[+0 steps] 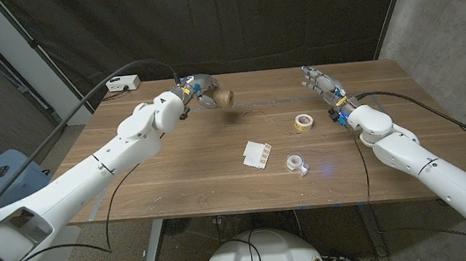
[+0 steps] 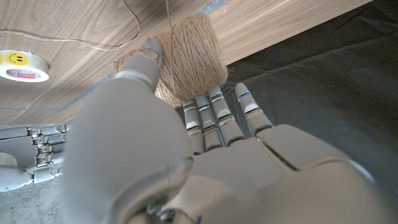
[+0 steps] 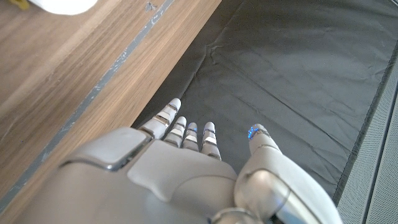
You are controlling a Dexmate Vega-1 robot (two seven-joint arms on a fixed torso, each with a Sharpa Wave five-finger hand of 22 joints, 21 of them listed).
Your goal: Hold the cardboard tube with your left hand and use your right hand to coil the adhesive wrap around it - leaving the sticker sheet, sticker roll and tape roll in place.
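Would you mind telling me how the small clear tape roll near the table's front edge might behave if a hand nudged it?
The small clear tape roll looks light, so a nudge would probably slide it easily on the smooth wooden table. It seems to lie on its flat side, so rolling is unlikely. Its loose-looking tail might stick and drag.

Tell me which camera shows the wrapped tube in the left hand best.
The left wrist view: the twine-like wrapped tube sits close up against the left hand, its strands plain. The head view shows it small and far off. The right wrist view gives table edge and dark cloth.
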